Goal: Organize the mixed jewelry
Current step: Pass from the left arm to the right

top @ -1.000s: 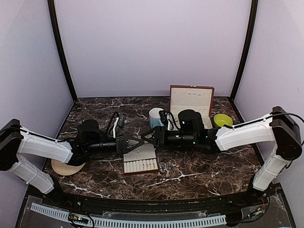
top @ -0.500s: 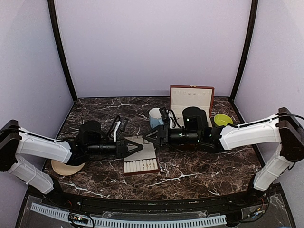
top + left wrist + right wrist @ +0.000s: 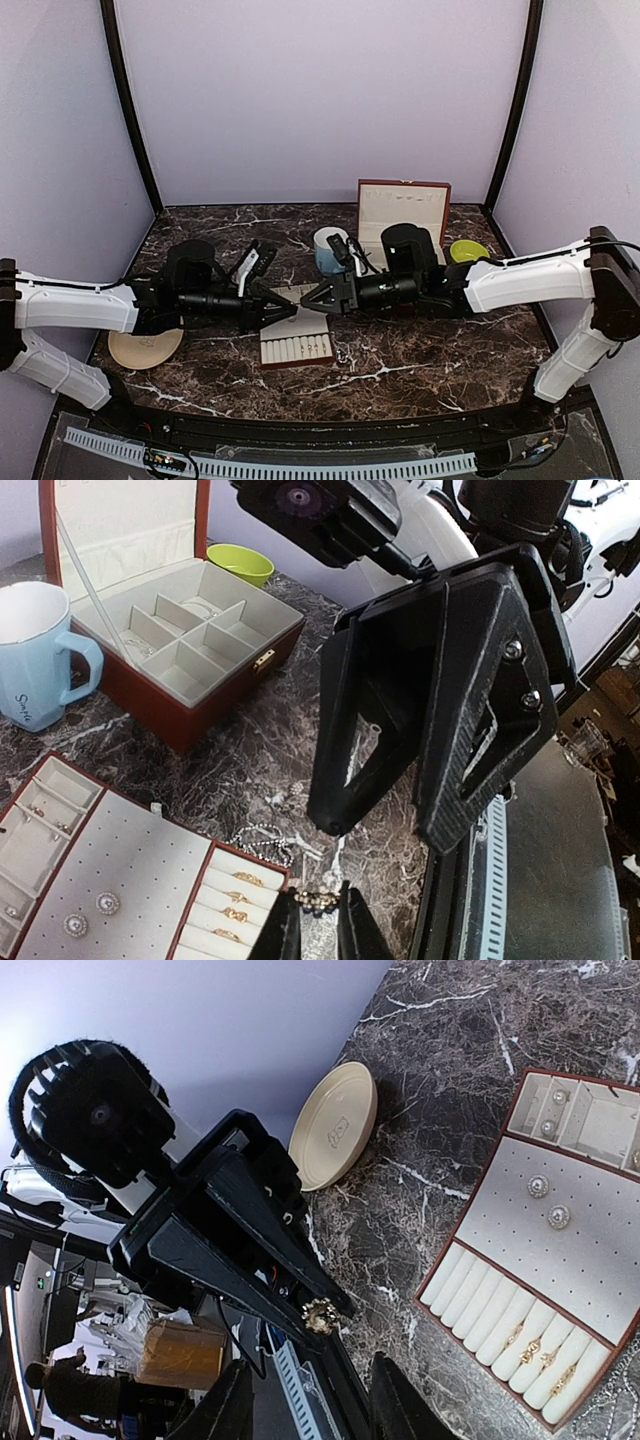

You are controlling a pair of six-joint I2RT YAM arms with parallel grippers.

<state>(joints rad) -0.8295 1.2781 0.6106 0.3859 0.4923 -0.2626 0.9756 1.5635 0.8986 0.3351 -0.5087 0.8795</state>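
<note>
While your left gripper (image 3: 320,912) pinches a small gold piece (image 3: 320,1315) in the air just beside the tray (image 3: 120,860), your right gripper (image 3: 385,830) faces it, partly open and empty. Rings (image 3: 237,898) sit in tray slots; a chain (image 3: 262,837) lies on the worktop (image 3: 250,760).

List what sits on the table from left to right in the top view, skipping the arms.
plate → tray → mug → box → bowl
</note>
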